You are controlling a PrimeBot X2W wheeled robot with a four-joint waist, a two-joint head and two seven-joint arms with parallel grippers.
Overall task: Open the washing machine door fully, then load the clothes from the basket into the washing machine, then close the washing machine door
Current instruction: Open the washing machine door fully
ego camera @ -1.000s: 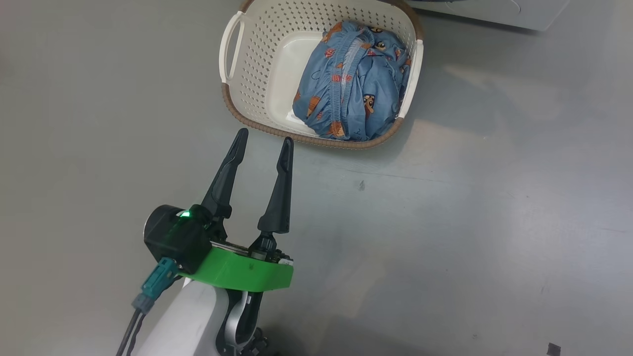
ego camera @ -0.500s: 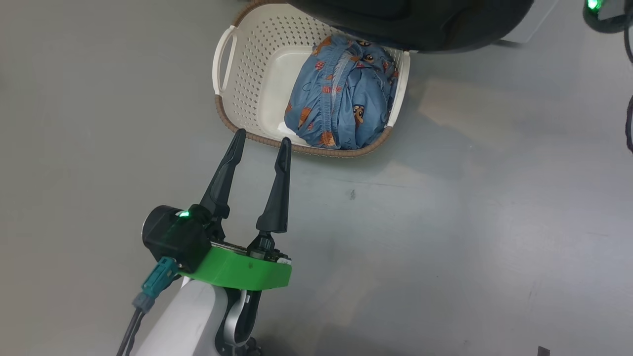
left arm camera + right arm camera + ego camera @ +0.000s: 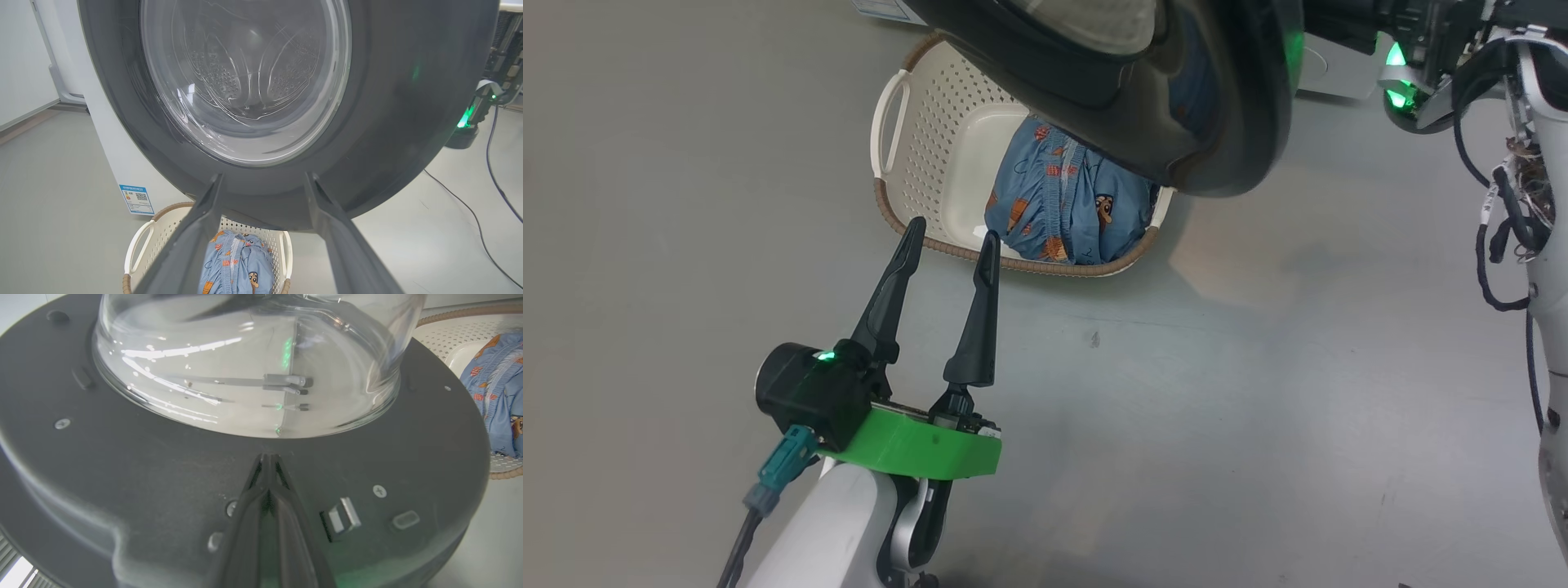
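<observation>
At twelve o'clock in the head view, the washing machine door (image 3: 1176,106) stands open above the basket (image 3: 915,139), which sits on the floor (image 3: 1258,367) with the clothes (image 3: 1054,204) bunched in its three o'clock half. We see our left jaws at seven o'clock spread wide and empty, fingers (image 3: 980,310) ending near the basket's near rim. Our right jaws are clenched on nothing, tips at the door's black inner rim, six o'clock of its glass bowl (image 3: 245,355).
</observation>
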